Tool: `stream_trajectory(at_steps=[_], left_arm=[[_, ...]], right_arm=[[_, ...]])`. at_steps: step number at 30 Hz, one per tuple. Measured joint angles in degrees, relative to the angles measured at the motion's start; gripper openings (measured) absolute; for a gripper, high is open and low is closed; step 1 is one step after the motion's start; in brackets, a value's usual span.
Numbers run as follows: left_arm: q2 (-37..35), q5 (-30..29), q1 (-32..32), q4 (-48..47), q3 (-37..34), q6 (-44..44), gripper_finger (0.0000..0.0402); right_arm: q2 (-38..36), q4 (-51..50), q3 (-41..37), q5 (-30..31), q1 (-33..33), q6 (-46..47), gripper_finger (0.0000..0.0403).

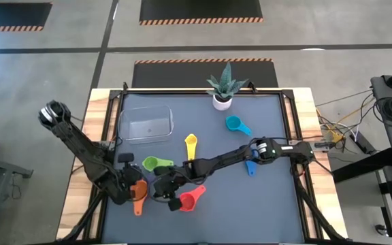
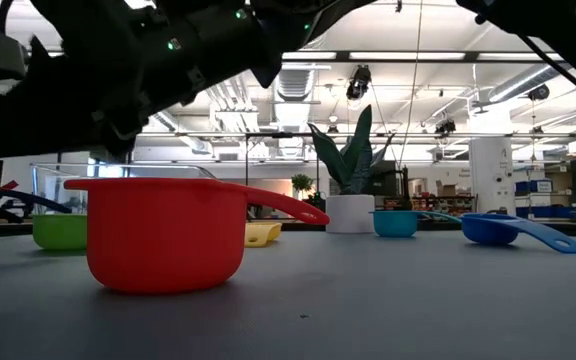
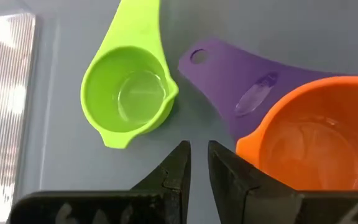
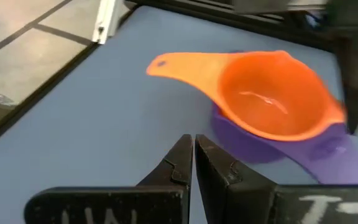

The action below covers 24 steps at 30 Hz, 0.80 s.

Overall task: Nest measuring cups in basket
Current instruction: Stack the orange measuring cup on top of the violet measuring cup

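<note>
Left wrist view: orange cup (image 3: 316, 149), glossy plastic, sits nested in the purple cup (image 3: 241, 74) beside the green cup (image 3: 129, 93); left claw (image 3: 196, 163) and right claw (image 4: 193, 155) nearly closed, empty; no lettering legible.

The measuring cups are smooth moulded plastic with a glossy finish: the orange cup (image 4: 272, 102) and green cup (image 3: 129, 93) show sheen inside their bowls. The basket (image 1: 146, 125) is clear plastic, ribbed in the left wrist view. The table (image 1: 264, 204) has a matt dark surface edged in bare wood.
</note>
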Motion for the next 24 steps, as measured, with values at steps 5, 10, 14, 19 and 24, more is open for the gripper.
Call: stream_trajectory(at_steps=[5,10,14,19,24], left_arm=[[0.9,0.0,0.0,-8.5,4.2,-4.5,0.0037],[1.0,0.0,-0.6,-14.8,12.5,-5.6,0.0037],[1.7,0.1,-2.9,-15.1,19.0,-6.5,0.0037],[5.6,5.8,-6.6,-15.0,25.5,-15.1,0.0037],[12.0,15.2,-10.8,-15.5,28.8,-26.5,0.0037]], right_arm=[[-0.1,-0.1,0.0,4.1,1.6,-0.7,0.0009],[-0.2,-5.0,1.1,9.5,1.9,-2.3,0.0009],[-1.6,-9.2,1.9,11.2,0.6,-5.5,0.0009],[-3.2,-11.5,1.9,12.4,-1.5,-10.3,0.0009],[-3.4,-9.3,1.9,11.9,-3.6,-14.8,0.0009]])
